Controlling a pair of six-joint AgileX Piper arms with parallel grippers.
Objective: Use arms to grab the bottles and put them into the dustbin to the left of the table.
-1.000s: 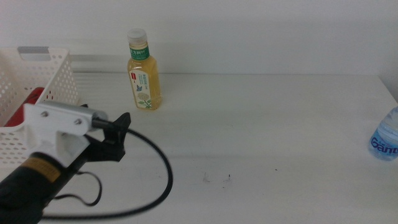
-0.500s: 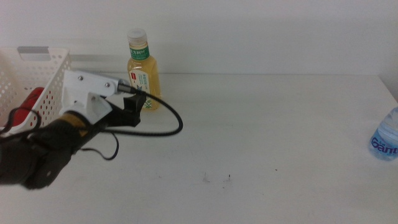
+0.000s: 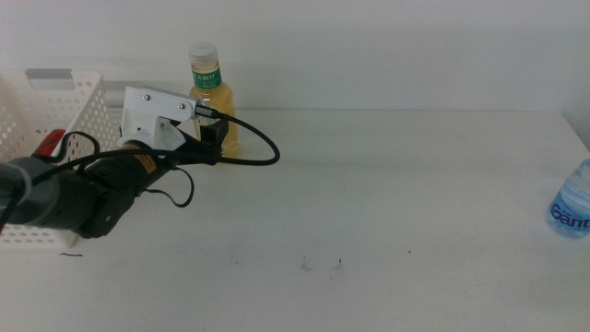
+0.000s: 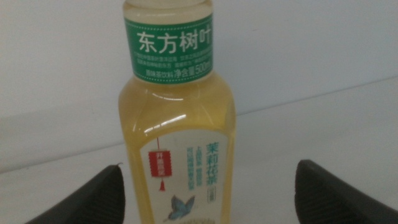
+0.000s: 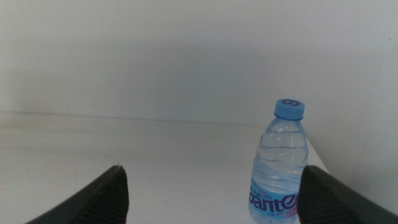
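The left tool (image 3: 210, 138) is released, its 2 jaws wide apart, and it sits just in front of the yellow tea bottle (image 3: 212, 103), which stands upright at the back of the white counter (image 3: 387, 203). The jaws do not touch the bottle. The dustbin (image 3: 55, 111) is at the left, with a red can (image 3: 48, 146) inside. The right tool (image 5: 211, 205) is also released; the water bottle (image 5: 278, 165) stands upright near the counter's right edge.
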